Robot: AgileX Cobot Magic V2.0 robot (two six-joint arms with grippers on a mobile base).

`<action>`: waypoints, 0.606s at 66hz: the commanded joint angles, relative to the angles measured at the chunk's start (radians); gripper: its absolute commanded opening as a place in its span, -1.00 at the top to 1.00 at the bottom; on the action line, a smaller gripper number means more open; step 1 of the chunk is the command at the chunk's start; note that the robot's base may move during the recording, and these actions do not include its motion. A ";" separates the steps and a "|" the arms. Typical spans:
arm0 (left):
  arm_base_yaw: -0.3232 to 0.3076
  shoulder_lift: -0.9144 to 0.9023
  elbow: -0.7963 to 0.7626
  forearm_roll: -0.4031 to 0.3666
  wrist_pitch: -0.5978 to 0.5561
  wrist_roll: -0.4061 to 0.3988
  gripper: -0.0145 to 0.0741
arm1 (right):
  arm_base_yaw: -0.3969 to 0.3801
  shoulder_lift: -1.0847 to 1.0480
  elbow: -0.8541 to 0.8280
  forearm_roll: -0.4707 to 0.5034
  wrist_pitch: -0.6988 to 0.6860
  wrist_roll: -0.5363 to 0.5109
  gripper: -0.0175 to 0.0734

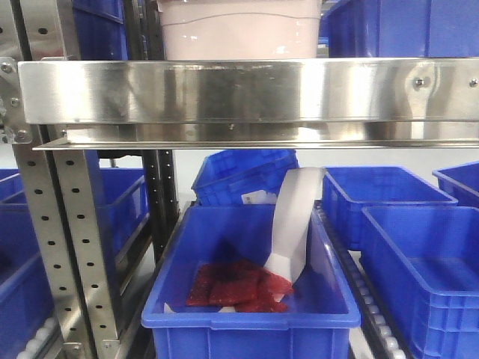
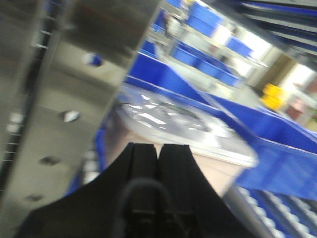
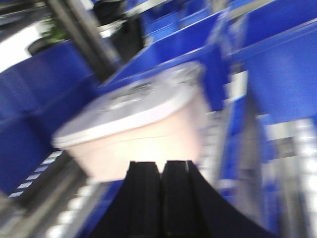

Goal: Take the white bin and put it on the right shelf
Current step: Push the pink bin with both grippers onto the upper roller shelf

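The white bin (image 1: 238, 28), pale pinkish-white, stands on the right shelf behind its shiny steel front beam (image 1: 254, 93) at the top of the front view; only its lower part shows there. The left wrist view shows the bin (image 2: 218, 163) with its glossy lid just beyond my left gripper (image 2: 159, 146), which is shut and empty. In the blurred right wrist view the bin (image 3: 143, 134) sits right ahead of my right gripper (image 3: 161, 163), also shut with nothing held. Neither gripper appears in the front view.
Perforated steel posts (image 1: 63, 239) stand at left. Below the beam a blue crate (image 1: 251, 299) holds red packets (image 1: 236, 288) and a white curved piece (image 1: 293, 221). More blue crates (image 1: 419, 247) sit right, behind, and beside the bin (image 2: 277, 144) on roller tracks (image 3: 74, 208).
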 commanded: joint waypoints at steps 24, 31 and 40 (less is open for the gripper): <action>-0.180 -0.272 0.392 0.164 -0.385 0.010 0.94 | 0.059 -0.365 0.459 -0.200 -0.317 -0.019 0.48; -0.188 -0.389 0.530 0.166 -0.436 0.010 0.94 | 0.059 -0.475 0.598 -0.208 -0.391 -0.056 0.48; -0.188 -0.559 0.689 0.176 -0.436 0.010 0.94 | 0.059 -0.631 0.734 -0.208 -0.414 -0.071 0.48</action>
